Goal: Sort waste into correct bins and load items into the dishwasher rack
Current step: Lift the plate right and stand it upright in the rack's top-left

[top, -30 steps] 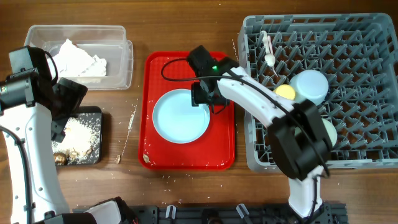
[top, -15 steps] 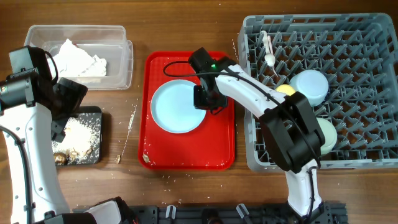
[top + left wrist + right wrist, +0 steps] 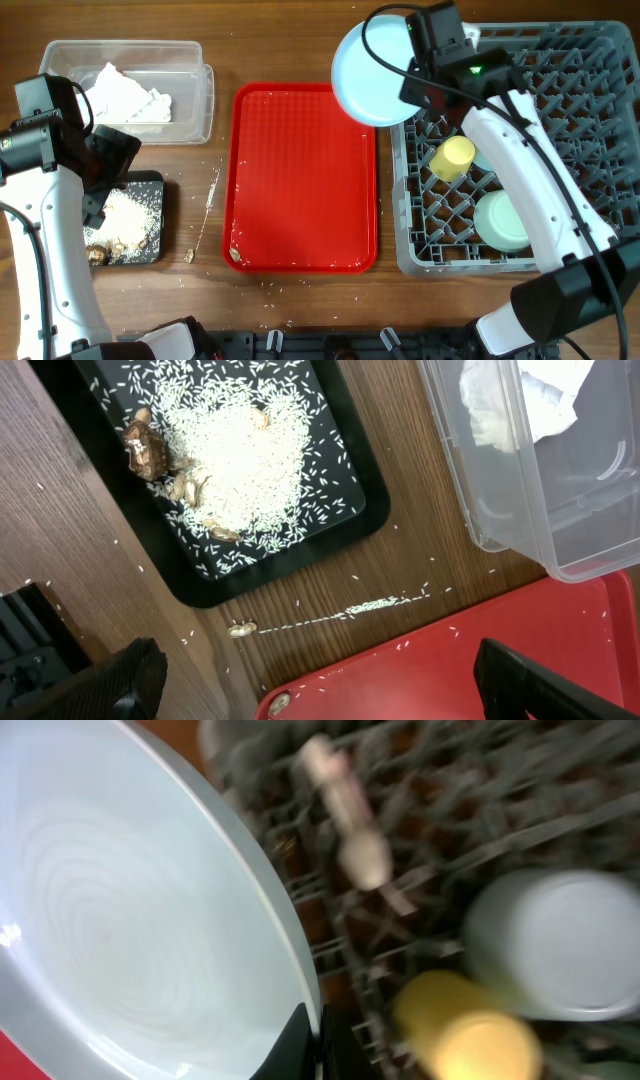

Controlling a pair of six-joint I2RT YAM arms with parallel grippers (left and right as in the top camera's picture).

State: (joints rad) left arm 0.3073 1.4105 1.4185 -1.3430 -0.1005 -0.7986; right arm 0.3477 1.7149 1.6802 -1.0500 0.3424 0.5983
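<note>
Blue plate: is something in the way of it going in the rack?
Nothing visible blocks it. The right gripper holds the plate at the rack corner; the yellow cup and bowl sit further in.

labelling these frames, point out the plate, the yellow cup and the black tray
plate [image 3: 365,70], overhead view, middle of its face
yellow cup [image 3: 451,158], overhead view, middle of its body
black tray [image 3: 220,585], left wrist view, bare corner by the rim

Two bowls [image 3: 500,222] [image 3: 556,942], one plate [image 3: 366,60], one cup [image 3: 452,158], one spoon [image 3: 350,810].

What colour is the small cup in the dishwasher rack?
Yellow. The small cup shows sharpest in the overhead view, among the pegs of the grey dishwasher rack.
</note>
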